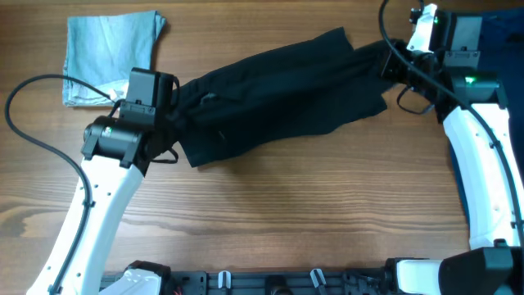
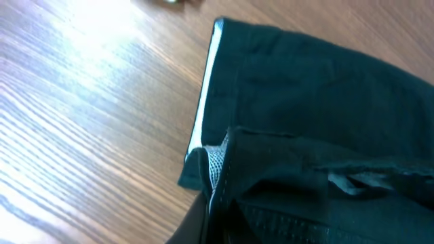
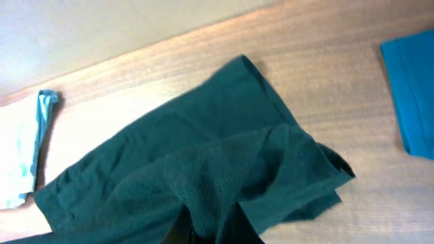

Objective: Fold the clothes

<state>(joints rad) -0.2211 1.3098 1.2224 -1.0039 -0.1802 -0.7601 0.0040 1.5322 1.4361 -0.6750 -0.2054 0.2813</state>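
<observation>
The desk (image 1: 270,213) is wood, a warm mid-brown, its grain running in long streaks from side to side and filling nearly the whole overhead view. Light falls on it from above: in the left wrist view a bright patch (image 2: 102,20) washes the boards almost white at the upper left of the frame. In the right wrist view the desk's far edge cuts diagonally across the top, and beyond it lies a pale surface (image 3: 102,27), plain grey-beige; whether floor or wall I cannot tell.
</observation>
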